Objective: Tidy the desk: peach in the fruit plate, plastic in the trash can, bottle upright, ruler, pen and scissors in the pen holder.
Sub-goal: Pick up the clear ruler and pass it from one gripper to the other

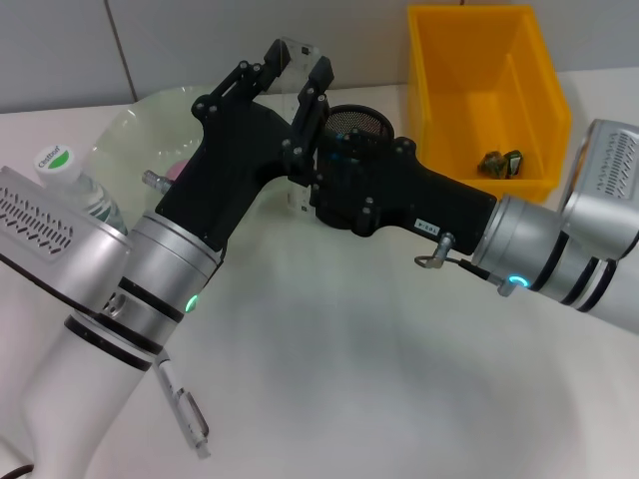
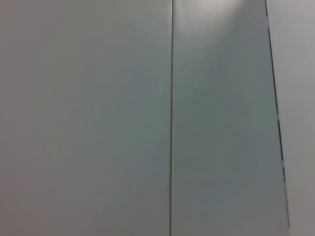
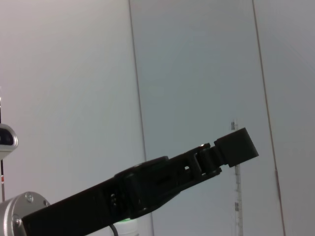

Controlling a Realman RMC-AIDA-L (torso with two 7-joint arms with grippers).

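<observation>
1. While the ruler step is in hand, the left gripper (image 1: 297, 62) hangs far centre, clamped across the ruler.
2. Right gripper (image 1: 316, 176) sits against it; state: we cannot tell.
3. Pen holder (image 1: 361, 122) stands just right.
4. Ruler (image 1: 296, 48), upright: next, we judge, the right gripper closes on it and the left lets go.

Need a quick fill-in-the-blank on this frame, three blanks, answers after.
The trash can is coloured ____. The bottle stands upright with a ____ cap. The left claw grips the clear ____ above the pen holder, with the right claw close beside the holder.
Missing words: yellow; white; ruler.
</observation>
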